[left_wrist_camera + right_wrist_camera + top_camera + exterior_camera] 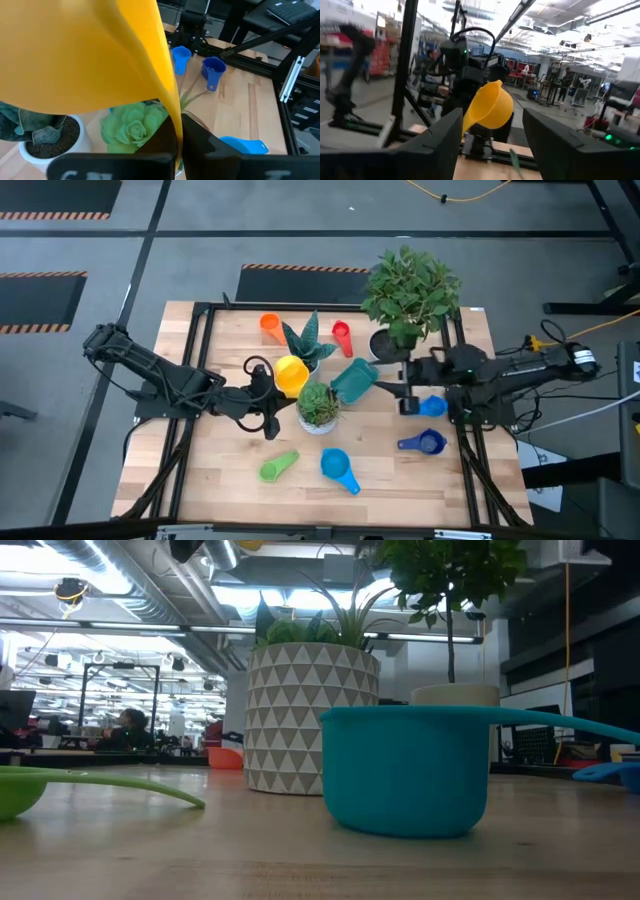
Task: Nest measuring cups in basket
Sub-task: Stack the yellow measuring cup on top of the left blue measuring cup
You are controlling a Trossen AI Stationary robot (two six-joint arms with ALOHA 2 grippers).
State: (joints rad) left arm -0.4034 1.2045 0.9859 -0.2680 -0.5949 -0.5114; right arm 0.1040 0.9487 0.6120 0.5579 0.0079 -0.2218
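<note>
**Ana:** High view first: the left gripper (283, 383) is clamped on the yellow measuring cup (292, 374) and holds it up over the middle of the desk (230, 470), just beside the patterned pot of green succulent (319, 406). Do you agree?

**Ben:** Yes. In the left wrist view the yellow cup (90, 50) fills most of the picture, pinched by its handle, with the succulent (132, 125) below it. The right wrist view shows the same cup (490, 106) tilted in the air.

**Ana:** And the right gripper (392, 390)?

**Ben:** Its fingers (437, 142) stand apart and nothing sits between them. It hangs near the desk's right edge, just beside the teal basket (354, 380), which lies tipped between it and the succulent. I cannot tell whether they touch.

**Ana:** Farther out?

**Ben:** Two blue cups by the right edge: one (431, 406) right under the right arm, a darker one (424, 443) nearer the front. A light blue cup (338, 467) and a green cup (279, 467) lie toward the front edge. An orange cup (270, 326) and a red cup (342, 335) lie near the back edge, either side of a spiky plant (306, 343). A leafy potted plant (410, 290) stands at the back right corner.

**Ana:** Any writing or labels?

**Ben:** None I can read. In the low view a pot with a triangle pattern (311, 717) is the only marking.
</note>
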